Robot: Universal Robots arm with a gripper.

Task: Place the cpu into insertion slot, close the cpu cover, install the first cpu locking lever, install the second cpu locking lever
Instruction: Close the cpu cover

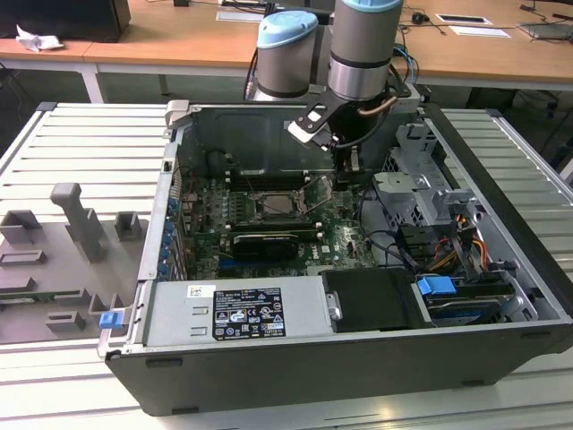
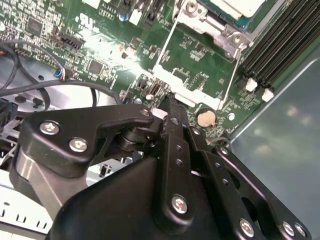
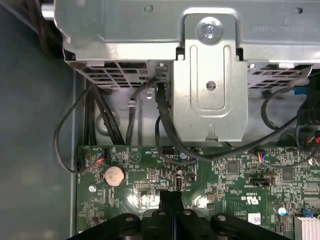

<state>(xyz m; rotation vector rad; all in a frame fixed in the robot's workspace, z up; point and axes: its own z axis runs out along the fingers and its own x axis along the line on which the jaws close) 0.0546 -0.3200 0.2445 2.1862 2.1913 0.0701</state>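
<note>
Inside an open computer case (image 1: 358,381), the gripper (image 1: 347,173) is held low over the motherboard (image 1: 345,237). Its black fingers (image 2: 173,131) are closed together and nothing is seen between them. In the second wrist view the tip is placed at the free edge of the open cpu cover and just beside a coin battery (image 2: 205,118). The insertion slot (image 1: 263,199) is found near the gripper, toward the exterior view's left. The cpu (image 2: 237,6) is seated in that slot, its pale face partly seen. The silver cpu cover (image 2: 202,20) is raised open at an angle beside the cpu. Long black memory slots (image 2: 280,42) are ranged beside the socket. White lettering is printed across the green board, and a small white sticker (image 3: 254,218) is fixed to it. A steel drive cage (image 3: 210,75) is mounted past the board's edge, with black cables (image 3: 67,125) looped beneath it. A large printed label (image 1: 246,313) is carried on the grey power supply (image 1: 304,305), near a blue tab (image 1: 436,288). The case is set on a slatted table (image 1: 81,143), where a grey fixture (image 1: 81,224) is also placed.
</note>
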